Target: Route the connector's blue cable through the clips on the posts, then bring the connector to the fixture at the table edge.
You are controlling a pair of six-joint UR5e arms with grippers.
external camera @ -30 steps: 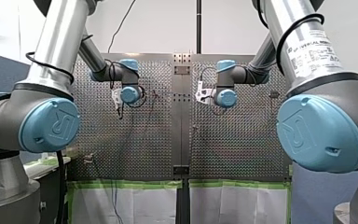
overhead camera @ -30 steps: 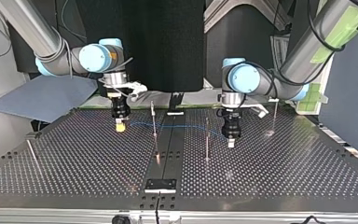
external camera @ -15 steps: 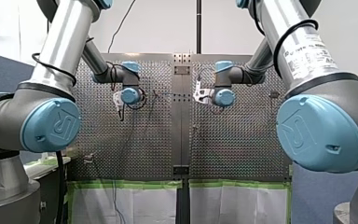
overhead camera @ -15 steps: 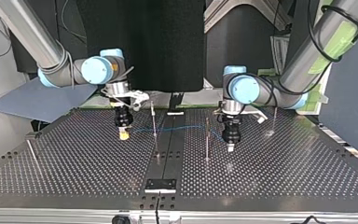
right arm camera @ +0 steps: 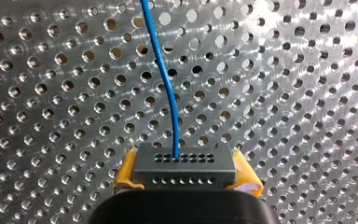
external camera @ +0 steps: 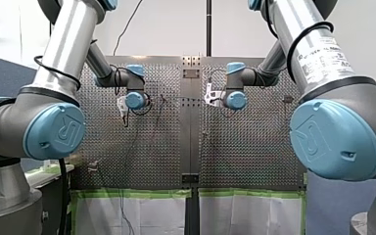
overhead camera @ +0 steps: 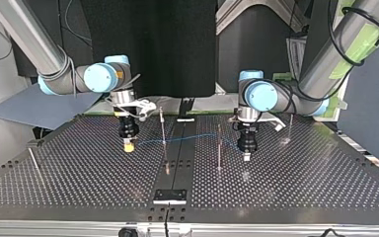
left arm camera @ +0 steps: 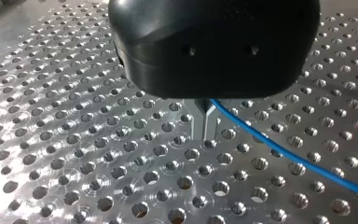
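Connector (right arm camera: 185,164) found clamped between the yellow pads (right arm camera: 127,171) of my right gripper (overhead camera: 128,144), fingers narrowed onto its two sides, holed face turned away from the wrist. Blue cable (overhead camera: 192,137) seen leaving that face and running across the bench (overhead camera: 79,177) to my left gripper (left arm camera: 206,125), metal fingers (left arm camera: 199,122) pinched shut on it, no gap visible. Judged purpose of the two-point hold: to keep the span between the grippers off the surface and under control for laying against the posts. Slack noted as a mild bend just ahead of the connector; span not drawn tight.

Span located nearer the far edge of the bench than the near edge in the top view, crossing the first post (overhead camera: 163,126) and the second post (overhead camera: 219,148), one on either side of the dark centre strip (overhead camera: 177,153). Seating in any clip too small to confirm. One further post (overhead camera: 291,126) noted toward the far corner at the top view's right, clear of the cable.

Dark block (overhead camera: 170,196) at the middle of the near edge taken for the fixture, well apart from the connector. Similar piece (overhead camera: 186,118) noted at the middle of the far edge, so identification not certain.

Pose: both grippers pointed straight down, wrists upright, forearms reaching in from the sides, tips close above the surface. Contact with the bench not determinable. Routing judged in hand, delivery to the fixture not yet begun.
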